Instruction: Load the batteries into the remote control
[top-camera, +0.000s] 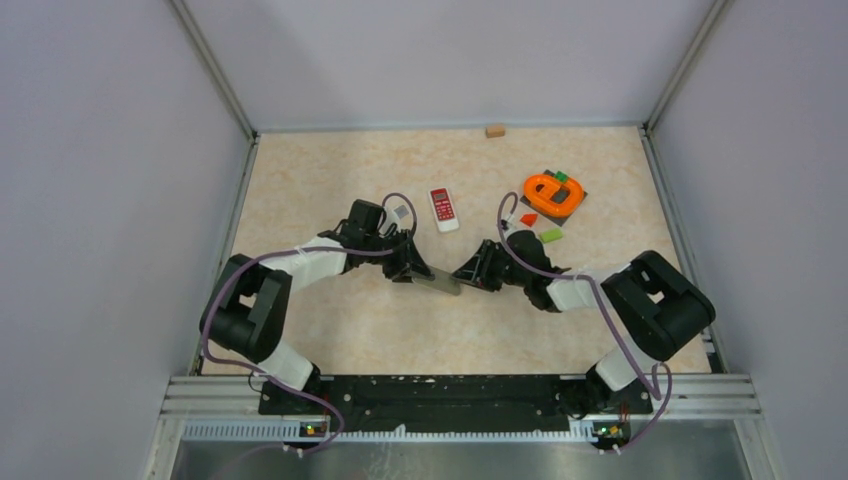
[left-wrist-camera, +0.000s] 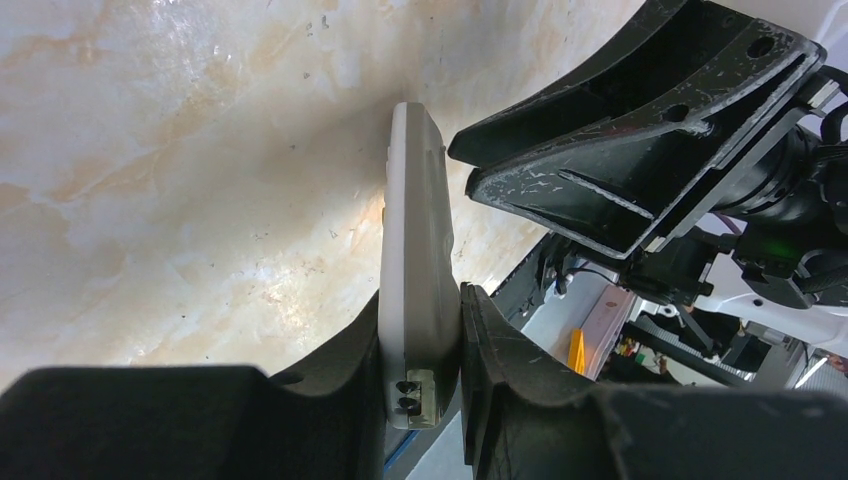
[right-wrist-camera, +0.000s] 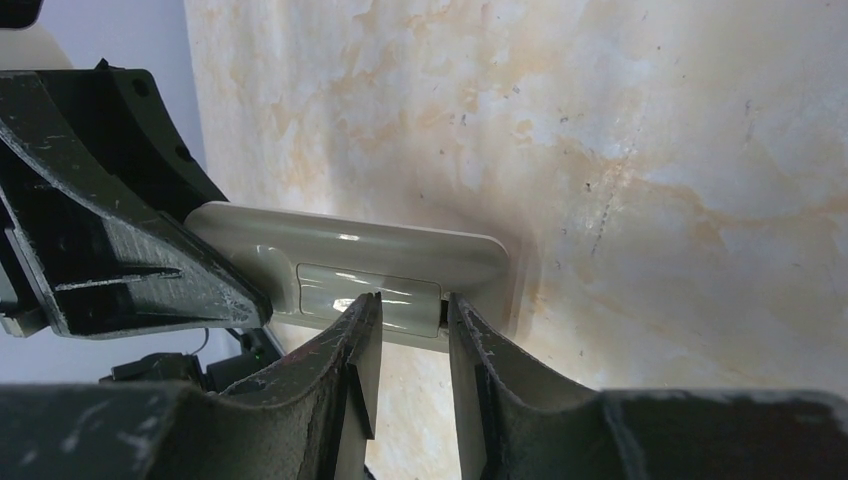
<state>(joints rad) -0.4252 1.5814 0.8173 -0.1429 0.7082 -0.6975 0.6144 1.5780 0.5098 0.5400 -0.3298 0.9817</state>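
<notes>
Surroundings: white remote (top-camera: 443, 209) far; orange ring (top-camera: 553, 195), green block (top-camera: 550, 236) right.
Left gripper (left-wrist-camera: 420, 340): clamped on grey remote (left-wrist-camera: 415, 230).
Right gripper (right-wrist-camera: 410, 310): fingers slightly apart at battery cover (right-wrist-camera: 340, 285).
Hidden: grey remote's buttons.

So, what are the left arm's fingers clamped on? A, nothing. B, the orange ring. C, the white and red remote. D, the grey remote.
D: in the left wrist view the left fingers press on both faces of the grey remote, which is held on edge.

Remote (top-camera: 441, 284) centre; second remote (top-camera: 444, 209) behind it (toys (top-camera: 538, 190) right-rear).
</notes>
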